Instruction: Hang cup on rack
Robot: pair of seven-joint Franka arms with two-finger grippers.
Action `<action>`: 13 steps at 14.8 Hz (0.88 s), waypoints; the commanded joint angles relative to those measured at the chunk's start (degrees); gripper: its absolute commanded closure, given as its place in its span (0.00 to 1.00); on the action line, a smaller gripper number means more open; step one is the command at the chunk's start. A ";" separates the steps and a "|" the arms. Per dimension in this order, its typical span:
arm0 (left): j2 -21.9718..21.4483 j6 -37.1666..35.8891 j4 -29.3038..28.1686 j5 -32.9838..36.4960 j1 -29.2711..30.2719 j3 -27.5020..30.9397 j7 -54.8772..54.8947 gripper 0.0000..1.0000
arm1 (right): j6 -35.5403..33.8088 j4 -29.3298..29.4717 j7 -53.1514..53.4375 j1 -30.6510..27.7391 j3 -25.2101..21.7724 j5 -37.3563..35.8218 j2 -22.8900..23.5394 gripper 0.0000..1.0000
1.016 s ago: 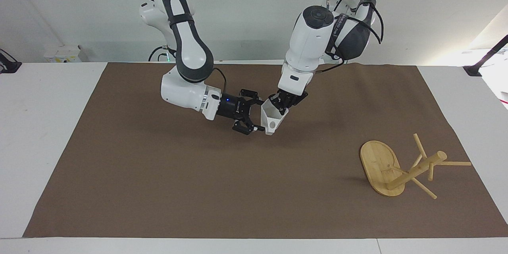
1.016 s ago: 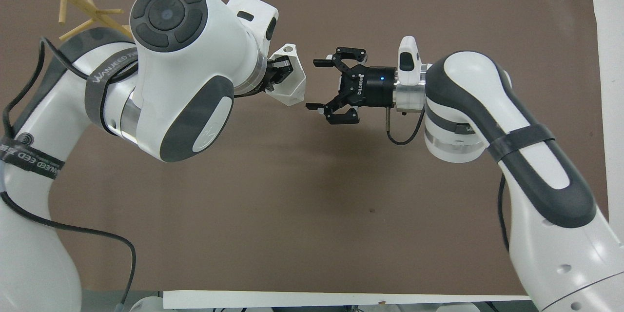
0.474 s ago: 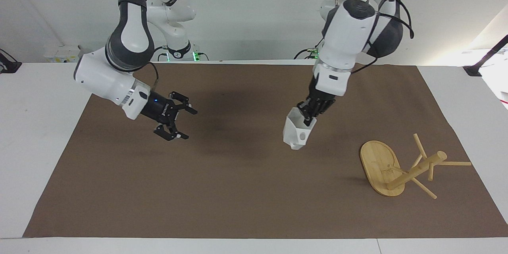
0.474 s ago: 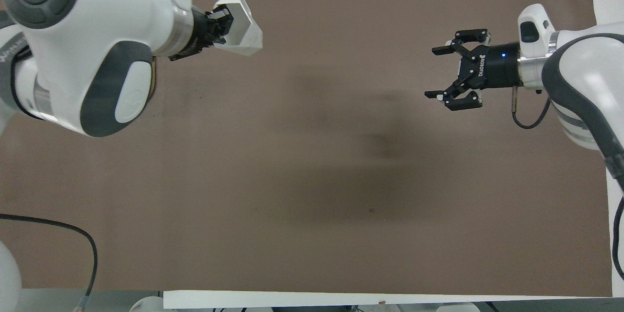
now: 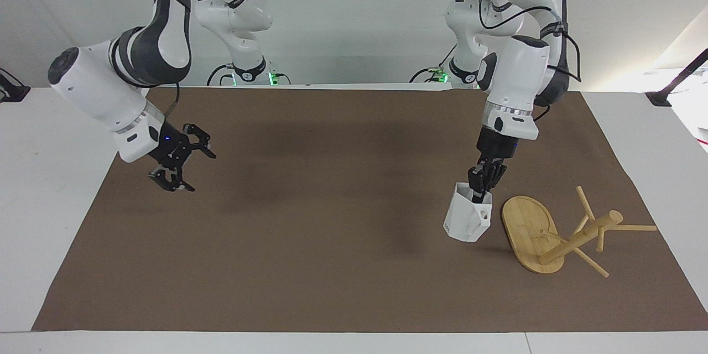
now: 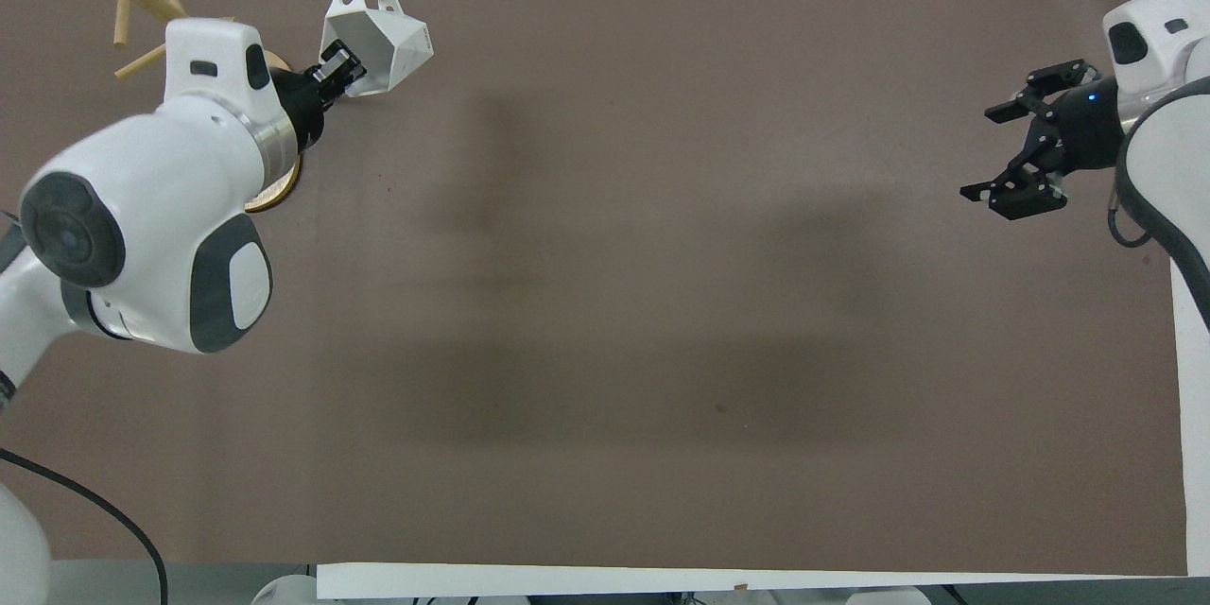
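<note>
Beside upright rack (image 5: 547,235), cup (image 5: 468,220) gripped

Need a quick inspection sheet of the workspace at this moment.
Surface: brown mat over white table.
Job's things: small white faceted plastic cup held beside light bamboo mug rack; rack stands upright on its flat base.
Clutter: nothing seen.
Grippers: left gripper shut on cup's rim; right gripper open, moving outward over the mat's right-arm end.
Cables: black leads on both arms.
Surroundings: white wall.
</note>
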 commanded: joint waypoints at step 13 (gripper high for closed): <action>5.99 26.22 -8.46 0.22 9.39 -0.50 -2.84 1.00 | -33.28 12.30 57.66 6.57 -4.66 -17.53 -10.59 0.01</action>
